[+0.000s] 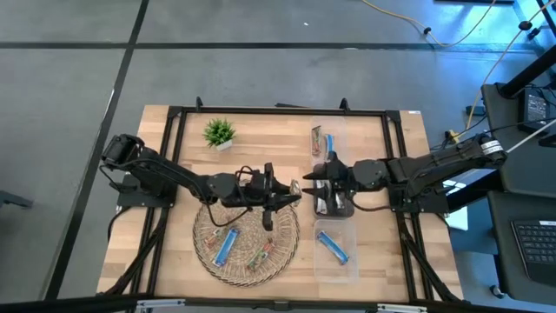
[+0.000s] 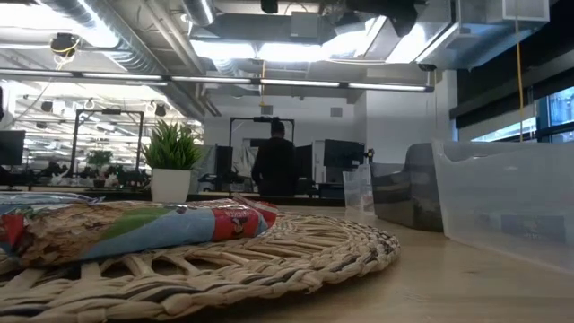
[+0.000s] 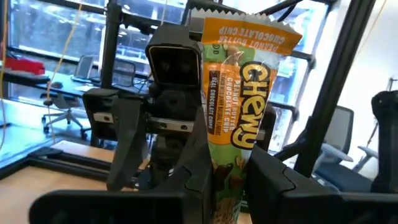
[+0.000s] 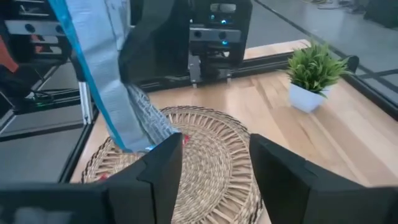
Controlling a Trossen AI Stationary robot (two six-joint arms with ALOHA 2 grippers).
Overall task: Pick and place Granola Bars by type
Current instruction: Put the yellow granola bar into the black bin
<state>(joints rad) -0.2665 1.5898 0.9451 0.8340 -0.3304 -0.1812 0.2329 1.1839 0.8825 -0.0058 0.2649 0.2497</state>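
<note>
One green-orange Chewy bar [image 3: 239, 118], upright, gripper-held [image 3: 227, 180]

Grey floor [image 1: 261, 26] with dark seams surrounds the wooden desk [image 1: 373, 139]. Open ceiling: exposed ducts [image 2: 108, 27], bright light strips [image 2: 296, 83]. Person [image 2: 274, 161] stands at far workstations. Window [image 2: 552, 112] on one side; yellow cable [image 1: 452, 35] crosses floor.

Bright, even overhead light on my feeds.
Ceiling lights [image 2: 269, 49] glare in my low view; the nearest bar [image 2: 134, 229] blurs.
</note>
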